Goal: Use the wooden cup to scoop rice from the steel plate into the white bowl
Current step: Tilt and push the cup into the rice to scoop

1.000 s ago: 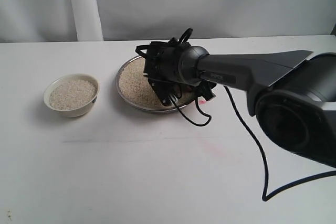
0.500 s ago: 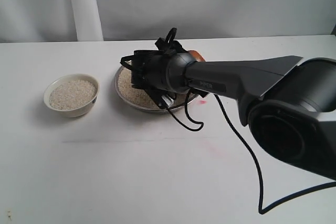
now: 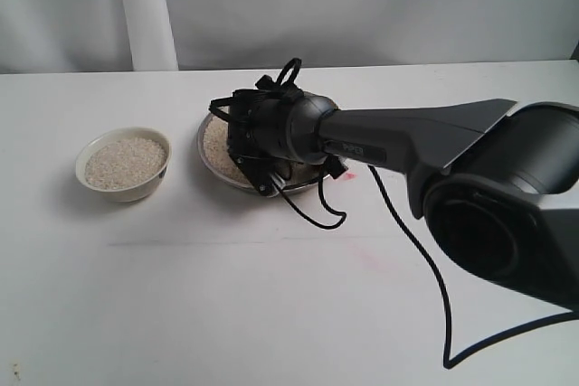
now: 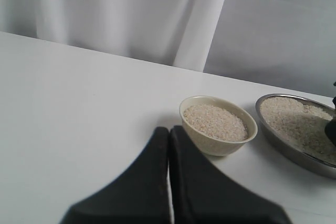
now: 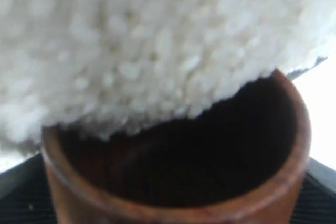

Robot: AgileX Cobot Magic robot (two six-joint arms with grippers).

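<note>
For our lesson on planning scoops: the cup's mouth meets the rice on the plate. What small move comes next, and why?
Probably push the cup slightly deeper into the rice, since its dark inside looks almost empty and the heap only reaches its rim.

Pale lettering (image 3: 359, 148) on the right arm (image 3: 407, 133) (too small to read); nothing else legible.

I seem to be running a lab-style test bench: a plain white table (image 3: 181, 296), a white drape (image 3: 362, 6) hung as backdrop, and a black robot arm (image 3: 407, 133) trailing a loose cable (image 3: 444, 323)
</note>
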